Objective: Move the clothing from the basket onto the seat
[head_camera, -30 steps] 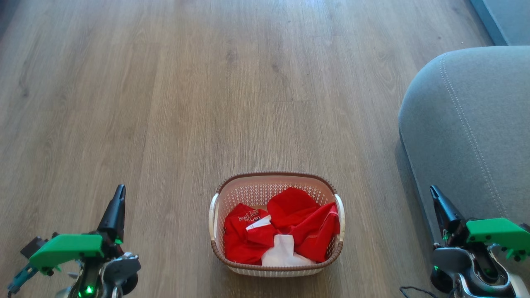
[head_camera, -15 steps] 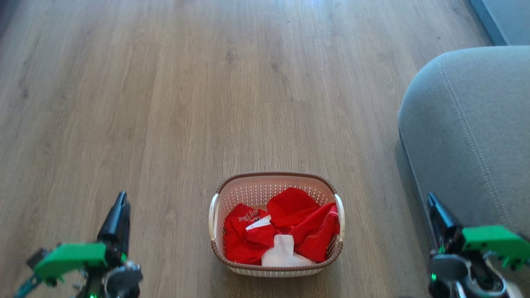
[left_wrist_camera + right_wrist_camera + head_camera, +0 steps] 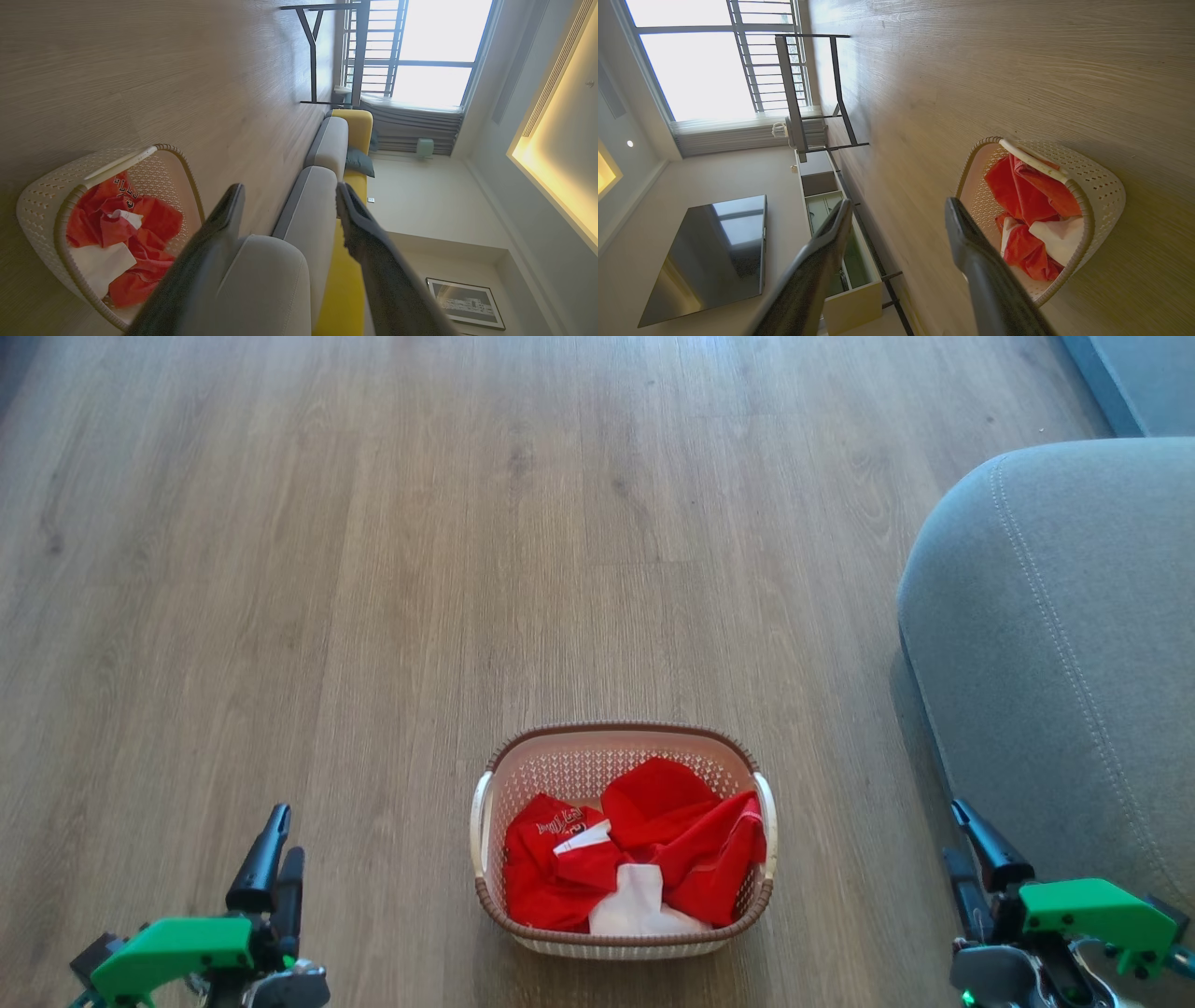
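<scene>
Items counted:
- basket (image 3: 624,947): one, fitted with two white handles (image 3: 480,821).
- clothing (image 3: 686,840): one heap, which showed at least two red bundles and one white patch. The number of garments could not be told.
- seat (image 3: 1055,644): one.
- Grippers: two, the left gripper (image 3: 286,831) and the right gripper (image 3: 954,831), each with two dark fingers (image 3: 205,261).
- television (image 3: 705,261): one.
- framed picture (image 3: 465,303): one.
- dark pillow (image 3: 359,162): one.

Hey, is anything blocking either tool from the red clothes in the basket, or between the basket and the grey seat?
Nothing visible does. The clothing lies uncovered in the open-topped basket, with just wooden floor between it and the left tool, the right tool, and the seat to the right.
</scene>
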Robot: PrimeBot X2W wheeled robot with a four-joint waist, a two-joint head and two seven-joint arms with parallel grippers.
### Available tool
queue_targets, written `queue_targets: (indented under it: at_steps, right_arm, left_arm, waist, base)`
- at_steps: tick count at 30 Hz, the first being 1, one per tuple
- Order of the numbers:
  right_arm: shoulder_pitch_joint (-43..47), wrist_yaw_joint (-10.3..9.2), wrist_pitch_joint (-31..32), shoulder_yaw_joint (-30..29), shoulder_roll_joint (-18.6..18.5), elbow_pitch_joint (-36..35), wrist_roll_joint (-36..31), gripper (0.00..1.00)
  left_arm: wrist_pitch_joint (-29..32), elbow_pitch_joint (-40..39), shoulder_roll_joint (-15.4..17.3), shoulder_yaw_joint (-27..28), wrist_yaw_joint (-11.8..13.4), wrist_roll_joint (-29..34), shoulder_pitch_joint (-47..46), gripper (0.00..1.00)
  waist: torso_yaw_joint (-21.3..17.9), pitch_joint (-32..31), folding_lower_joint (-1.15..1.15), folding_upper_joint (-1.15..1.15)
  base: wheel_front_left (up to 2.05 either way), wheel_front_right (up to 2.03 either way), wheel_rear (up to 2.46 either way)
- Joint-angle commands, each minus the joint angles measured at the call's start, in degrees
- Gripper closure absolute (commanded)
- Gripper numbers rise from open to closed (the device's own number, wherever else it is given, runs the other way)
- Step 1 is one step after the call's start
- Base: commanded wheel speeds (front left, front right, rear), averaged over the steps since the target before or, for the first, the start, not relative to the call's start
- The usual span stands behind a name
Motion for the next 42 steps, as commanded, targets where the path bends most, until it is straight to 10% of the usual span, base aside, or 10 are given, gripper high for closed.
queue_targets:
  at_steps: [1,42]
  right_arm:
    - [-3.5,0.04,-0.6,0.4,-0.8,-1.8,-0.7,0.00]
    - [-13.2,0.18,-7.9,7.0,-3.6,1.8,-25.6,0.00]
  left_arm:
    - [-0.6,-1.4,0.7,-0.1,-0.1,0.8,-3.2,0.00]
    - [-7.8,0.1,3.2,-3.1,-0.2,26.0,-11.0,0.00]
  waist:
    - [0.0,0.0,0.00,0.00]
    - [0.0,0.9,0.00,0.00]
  base:
    - [0.00,0.00,0.00]
    - [0.00,0.00,0.00]
